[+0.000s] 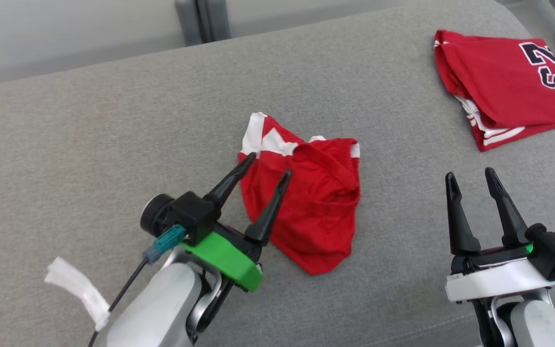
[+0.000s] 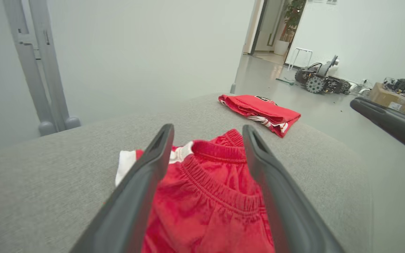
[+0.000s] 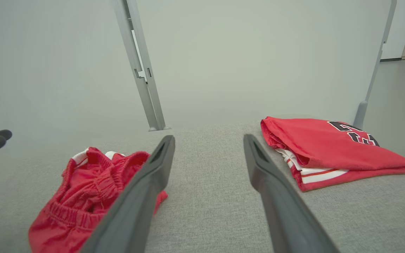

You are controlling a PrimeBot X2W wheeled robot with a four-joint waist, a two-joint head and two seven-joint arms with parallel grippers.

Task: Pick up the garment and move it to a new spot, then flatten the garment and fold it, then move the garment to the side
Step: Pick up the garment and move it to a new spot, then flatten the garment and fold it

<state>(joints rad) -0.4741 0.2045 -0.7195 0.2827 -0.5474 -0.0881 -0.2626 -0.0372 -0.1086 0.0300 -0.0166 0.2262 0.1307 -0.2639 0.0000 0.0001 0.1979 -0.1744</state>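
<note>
1. Seemingly, in the head view, the task stood at or near the flattening step. The red shorts [image 1: 316,207] lay bunched in the middle of the grey fabric-covered table [image 1: 113,135], with white trim showing at their far left corner. The left end effector [image 1: 269,165] hung over the shorts' left edge, fingers spread and gripping nothing. The right end effector [image 1: 469,173] was likewise open and empty, well apart from the shorts over bare table. A folded red jersey [image 1: 504,82] sat at the far right.

2. In the left wrist view, the left end effector [image 2: 207,128] framed the shorts [image 2: 206,196] between its parted fingers, the elastic waistband running crosswise beneath them. No cloth was pinched. The jersey [image 2: 258,107] lay beyond.

3. In the right wrist view, the right end effector [image 3: 208,138] pointed at bare table between the shorts [image 3: 83,189] and the jersey [image 3: 329,147].

4. The next move probably called for both end effectors to take opposite ends of the waistband and draw them apart, keeping clear of the jersey.
</note>
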